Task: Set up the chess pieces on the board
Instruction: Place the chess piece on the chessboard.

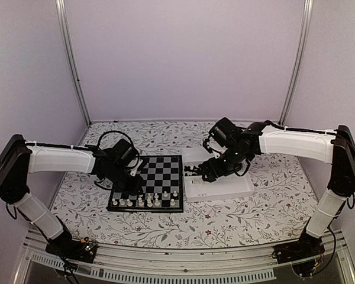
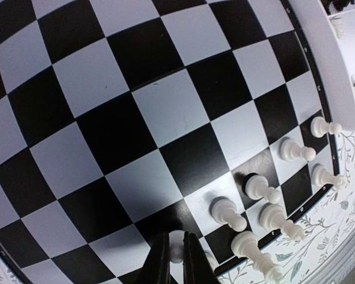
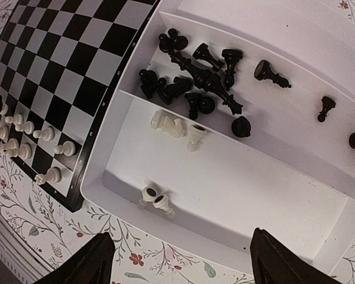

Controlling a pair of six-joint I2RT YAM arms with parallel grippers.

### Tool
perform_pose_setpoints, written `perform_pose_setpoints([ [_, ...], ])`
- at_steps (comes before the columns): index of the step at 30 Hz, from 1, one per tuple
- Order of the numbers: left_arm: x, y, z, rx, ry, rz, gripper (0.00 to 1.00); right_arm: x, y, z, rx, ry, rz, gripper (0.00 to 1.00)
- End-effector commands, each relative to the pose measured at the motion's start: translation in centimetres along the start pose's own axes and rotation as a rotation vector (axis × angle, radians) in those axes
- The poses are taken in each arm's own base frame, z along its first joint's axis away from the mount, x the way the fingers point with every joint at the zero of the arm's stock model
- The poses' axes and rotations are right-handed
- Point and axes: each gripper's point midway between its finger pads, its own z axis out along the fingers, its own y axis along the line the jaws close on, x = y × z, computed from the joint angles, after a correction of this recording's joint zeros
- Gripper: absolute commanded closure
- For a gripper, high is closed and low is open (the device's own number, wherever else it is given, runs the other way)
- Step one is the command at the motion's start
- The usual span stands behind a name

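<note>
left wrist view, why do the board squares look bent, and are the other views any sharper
Left wrist: wide-lens bowing curves the board; the left fingers, shut on a white piece, look dark and soft. Right wrist: same curving along the board edge, the open right fingers blurred. Top external: lines straight, but the pieces are tiny.

Glossy board (image 2: 165, 112), matt plastic tray (image 3: 254, 195)
</note>
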Motion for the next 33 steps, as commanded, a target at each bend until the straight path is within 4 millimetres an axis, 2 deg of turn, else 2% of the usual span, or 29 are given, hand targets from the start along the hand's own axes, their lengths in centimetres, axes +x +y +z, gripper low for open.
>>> perform_pose_setpoints([
  [1,-1.2,-0.5,0.2,-0.003,-0.031,0.016,0.91,0.4,0.3,-0.1,-0.023,0.011,0.015,0.18],
  [12,-0.9,-0.7,0.3,0.005,-0.012,0.020,0.80,0.8,0.5,0.3,-0.037,0.020,0.018,0.18],
  [15,-1.3,-0.9,-0.4,0.002,-0.024,0.022,0.76,0.7,0.5,0.4,-0.042,0.019,0.015,0.18],
  [20,-2.7,-1.3,-2.8,-0.006,-0.073,0.028,0.72,0.7,0.8,0.8,-0.053,0.020,-0.001,0.20],
  [24,-4.3,-1.7,-5.8,-0.006,-0.146,0.041,0.70,0.8,0.8,1.7,-0.056,0.036,-0.015,0.33],
  [27,-5.4,-2.6,-7.7,0.029,-0.206,0.058,0.70,1.4,0.8,3.1,-0.050,0.078,-0.025,0.43],
  [33,-6.8,-3.6,-9.8,0.061,-0.270,0.076,0.69,1.6,-0.2,6.1,0.020,0.137,-0.003,0.56],
])
